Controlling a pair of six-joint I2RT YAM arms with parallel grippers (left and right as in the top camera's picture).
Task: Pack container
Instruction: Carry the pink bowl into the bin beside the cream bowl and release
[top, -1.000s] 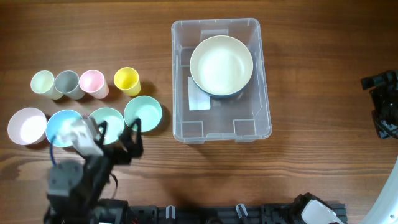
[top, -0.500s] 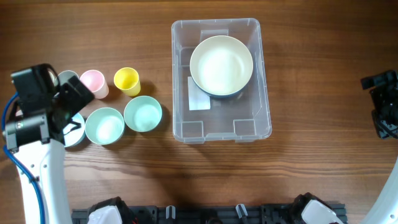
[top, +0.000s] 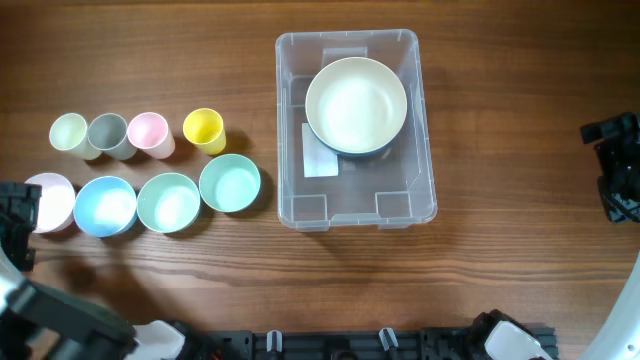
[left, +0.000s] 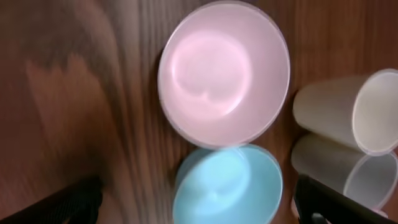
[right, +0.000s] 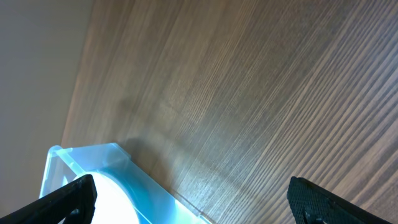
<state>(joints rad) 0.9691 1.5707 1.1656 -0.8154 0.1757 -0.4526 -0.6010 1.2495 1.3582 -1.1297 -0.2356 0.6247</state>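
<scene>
My left gripper (left: 198, 186) hangs at the near-left corner of the desk (top: 500, 300), its fingers spread wide and pinching nothing. Its wrist camera looks straight down into the pink bowl (left: 224, 74), with the blue bowl (left: 227, 186) touching or just beside it. The cream cup (left: 354, 112) and grey cup (left: 342, 171) show at the frame's edge.

The overhead view gives what that camera cannot. The bowl row runs on through a pale green bowl (top: 168, 202) and a teal bowl (top: 230, 183), and the container (top: 300, 205) sits beyond them. It lies well apart to the left gripper's right, its long axis running away from me, with a cream bowl (top: 356, 105) already in its far half.

My right gripper (right: 189, 199) is also spread and empty, parked past the container's other side. Its wrist view catches one container corner, part of the cream bowl and bare wood. I judge the right arm nearer the container but the left arm nearer the bowls. So the next pick looks like the left arm's, followed by a long carry rightward over the row.
</scene>
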